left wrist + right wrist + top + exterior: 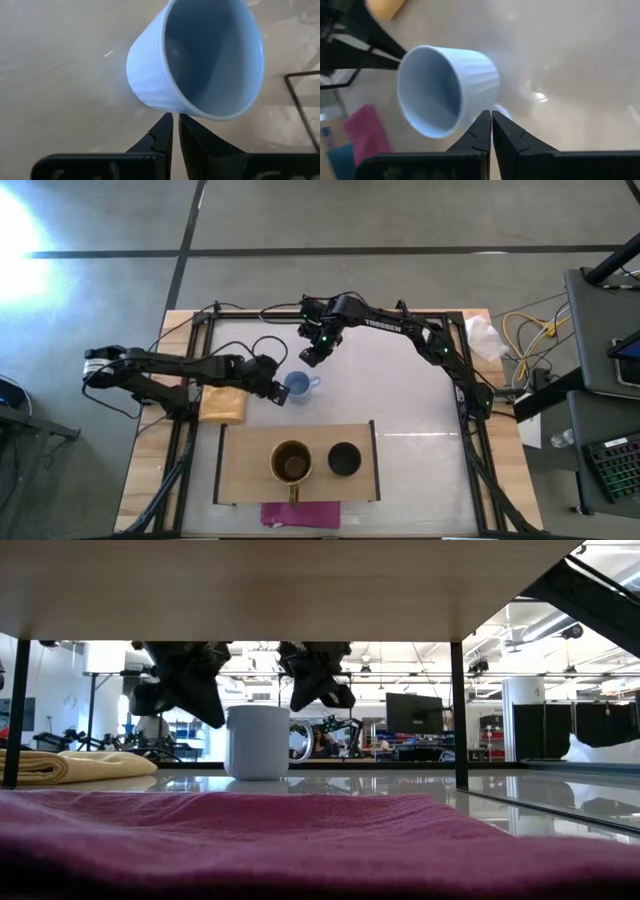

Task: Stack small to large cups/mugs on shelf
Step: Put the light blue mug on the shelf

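The pale blue mug stands upright on its base on the table, beyond the shelf. Its handle points toward the table's right. My left gripper is shut, just left of the mug, with its tips by the rim. My right gripper is shut, just beyond the mug on its far right side, with its tips near the outer wall. The brown mug and the black cup stand on the light-wood shelf. My left gripper's shut fingertips stand right at the near side of the blue mug's rim, slanting down from the table's left. I cannot tell whether they touch it. My right gripper's shut fingertips stand a little short of the mug, above and beyond it, slanting down from the far side.
A folded yellow cloth lies left of the mug, under my left arm. A magenta strip lies at the near edge, in front of the shelf. The black frame rails run along the table's sides.
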You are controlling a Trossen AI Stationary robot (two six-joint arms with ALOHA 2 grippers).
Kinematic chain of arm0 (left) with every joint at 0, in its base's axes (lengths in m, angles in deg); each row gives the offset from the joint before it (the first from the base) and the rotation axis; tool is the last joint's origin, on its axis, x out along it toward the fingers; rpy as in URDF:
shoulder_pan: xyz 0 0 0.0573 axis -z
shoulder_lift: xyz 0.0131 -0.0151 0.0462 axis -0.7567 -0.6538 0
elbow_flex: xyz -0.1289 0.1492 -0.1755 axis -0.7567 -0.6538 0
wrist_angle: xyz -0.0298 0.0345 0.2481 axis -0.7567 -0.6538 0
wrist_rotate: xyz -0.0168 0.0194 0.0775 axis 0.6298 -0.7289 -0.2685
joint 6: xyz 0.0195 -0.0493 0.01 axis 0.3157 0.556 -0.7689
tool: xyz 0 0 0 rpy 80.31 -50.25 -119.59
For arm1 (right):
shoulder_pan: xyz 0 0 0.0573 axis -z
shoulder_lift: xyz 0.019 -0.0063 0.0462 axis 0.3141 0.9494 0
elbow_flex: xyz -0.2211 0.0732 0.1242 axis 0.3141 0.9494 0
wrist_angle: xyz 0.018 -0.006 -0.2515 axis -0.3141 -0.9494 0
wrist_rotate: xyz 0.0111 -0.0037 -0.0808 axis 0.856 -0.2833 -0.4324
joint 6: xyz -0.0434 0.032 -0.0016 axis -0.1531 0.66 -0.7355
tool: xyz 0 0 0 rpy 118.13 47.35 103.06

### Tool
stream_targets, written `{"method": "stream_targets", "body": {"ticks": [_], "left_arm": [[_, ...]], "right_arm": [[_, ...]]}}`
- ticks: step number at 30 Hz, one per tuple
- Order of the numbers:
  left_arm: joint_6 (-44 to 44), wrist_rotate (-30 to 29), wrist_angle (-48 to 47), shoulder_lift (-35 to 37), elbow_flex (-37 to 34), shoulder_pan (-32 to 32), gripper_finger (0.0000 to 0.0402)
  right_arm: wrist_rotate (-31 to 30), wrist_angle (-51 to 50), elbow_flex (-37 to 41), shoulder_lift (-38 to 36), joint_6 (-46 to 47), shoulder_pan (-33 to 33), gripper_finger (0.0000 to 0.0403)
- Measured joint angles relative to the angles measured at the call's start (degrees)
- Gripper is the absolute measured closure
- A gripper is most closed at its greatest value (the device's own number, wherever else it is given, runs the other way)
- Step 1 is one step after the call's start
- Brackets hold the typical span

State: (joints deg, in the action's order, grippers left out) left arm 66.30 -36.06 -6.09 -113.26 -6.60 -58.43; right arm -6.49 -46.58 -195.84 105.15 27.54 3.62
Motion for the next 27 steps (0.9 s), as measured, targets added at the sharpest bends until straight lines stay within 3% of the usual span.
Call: {"method": "stream_targets", "body": {"ticks": [9, 19, 27], "left_arm": [[0.80, -1.12, 4.27, -3.07, -1.58, -0.17, 0.0385], [1.09, -0.78, 4.84, -2.96, -0.88, -0.20, 0.0385], [0.89, -1.66, 6.18, -3.21, -1.21, -1.42, 0.0385]], "right_arm": [[3.06, 0.14, 4.26, 0.00, -1.10, 0.46, 0.0394], [-0.33, 3.91, 7.06, 0.00, -1.63, 0.53, 0.0394], [4.53, 0.49, 7.23, 0.00, -2.57, 0.01, 0.0394]]}}
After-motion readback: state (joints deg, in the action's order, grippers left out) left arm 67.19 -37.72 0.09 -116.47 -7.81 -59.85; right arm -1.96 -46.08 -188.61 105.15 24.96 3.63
